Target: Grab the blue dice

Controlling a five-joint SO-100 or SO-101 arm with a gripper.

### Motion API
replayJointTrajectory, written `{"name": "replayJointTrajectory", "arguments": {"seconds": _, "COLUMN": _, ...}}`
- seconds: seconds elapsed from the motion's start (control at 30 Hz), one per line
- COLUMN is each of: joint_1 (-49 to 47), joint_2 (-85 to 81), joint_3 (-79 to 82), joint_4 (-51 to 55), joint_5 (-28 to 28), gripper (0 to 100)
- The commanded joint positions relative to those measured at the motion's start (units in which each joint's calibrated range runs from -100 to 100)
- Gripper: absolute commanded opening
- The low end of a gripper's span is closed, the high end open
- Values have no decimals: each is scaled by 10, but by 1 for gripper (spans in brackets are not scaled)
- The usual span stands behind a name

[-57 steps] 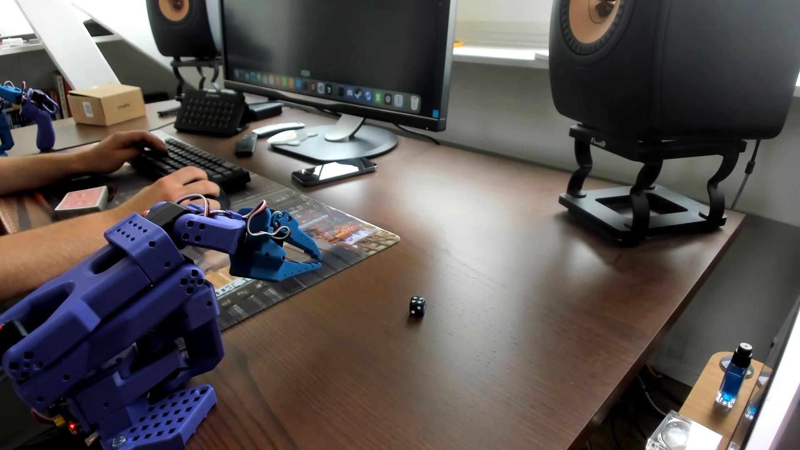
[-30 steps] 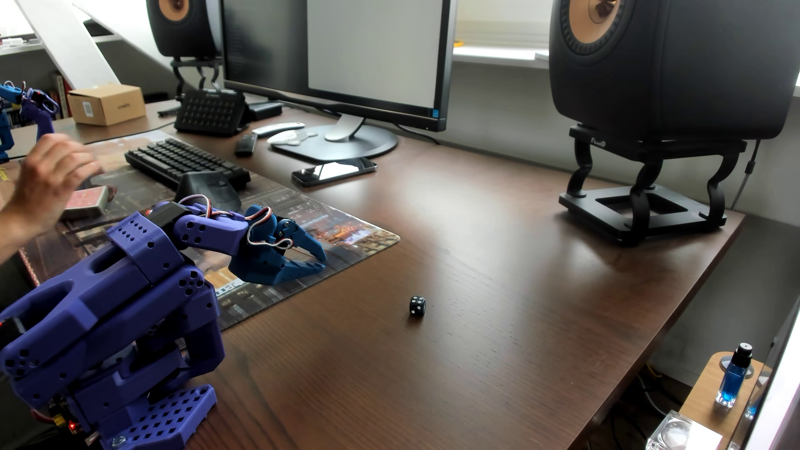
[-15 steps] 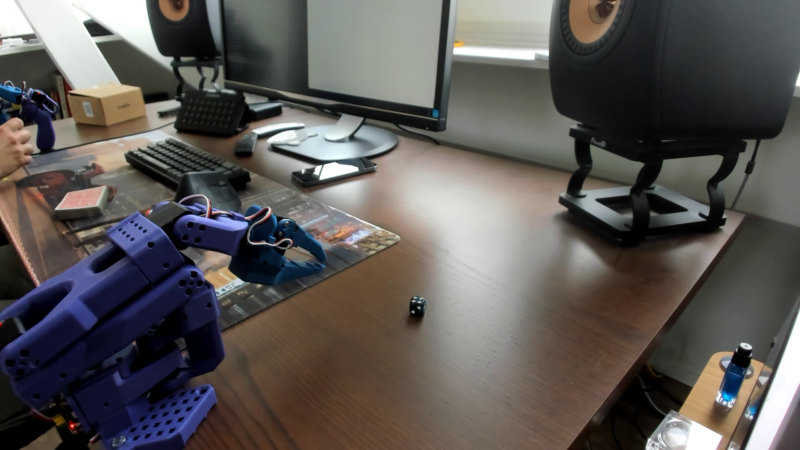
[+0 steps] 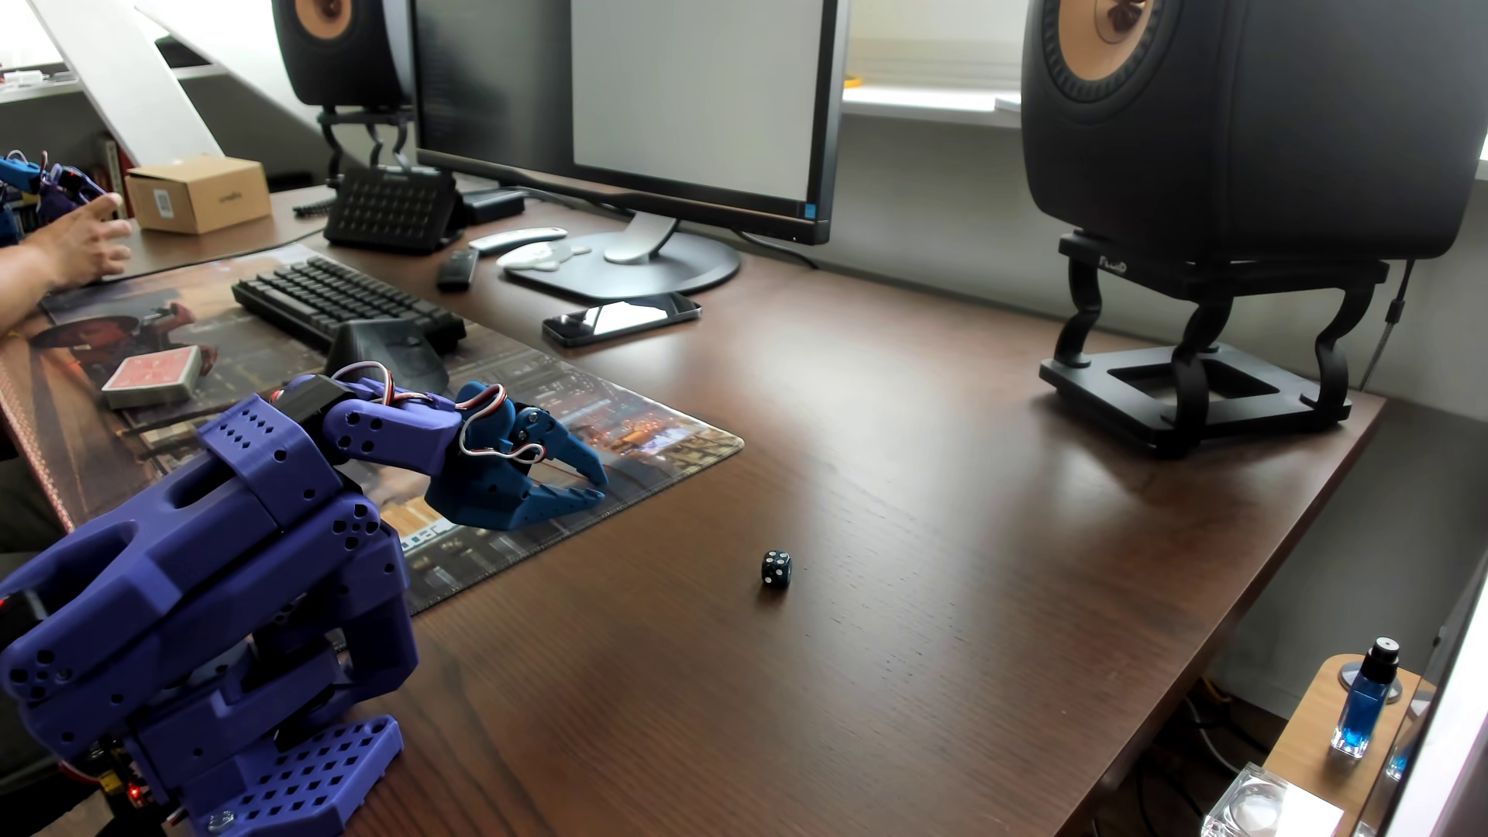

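The blue dice [image 4: 776,569] sits by itself on the bare brown desk [image 4: 926,499]. It is very dark, almost black, with white dots. It is tiny next to the gripper [image 4: 600,485].

The purple arm [image 4: 217,547] stands at the near left corner of the desk. It is folded low, and the gripper sticks out to the right, above the edge of the picture mat [image 4: 515,418]. The two jaws are almost together, with just a thin gap between their tips. Nothing is held between them. The tips point right and a little down.

The dice is to the right of the jaws and nearer to the camera. It is lower than the jaws, down on the wood, and does not touch them. There is a clear stretch of desk between the tips and the dice.

Farther back are a black keyboard [image 4: 346,302], a phone [image 4: 620,319] and a big monitor [image 4: 628,105]. A black speaker [image 4: 1248,121] stands on the far right. A small bottle [image 4: 1362,702] of blue liquid is at the near right, off the desk.
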State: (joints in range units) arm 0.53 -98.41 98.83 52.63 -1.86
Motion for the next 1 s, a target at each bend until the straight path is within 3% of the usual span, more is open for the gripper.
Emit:
{"name": "replayJointTrajectory", "arguments": {"seconds": 0.0, "joint_1": 3, "joint_2": -9, "joint_3": 4, "joint_4": -8, "joint_5": -1, "gripper": 2}}
{"name": "replayJointTrajectory", "arguments": {"seconds": 0.97, "joint_1": -42, "joint_2": -9, "joint_3": 4, "joint_4": -9, "joint_5": -1, "gripper": 2}}
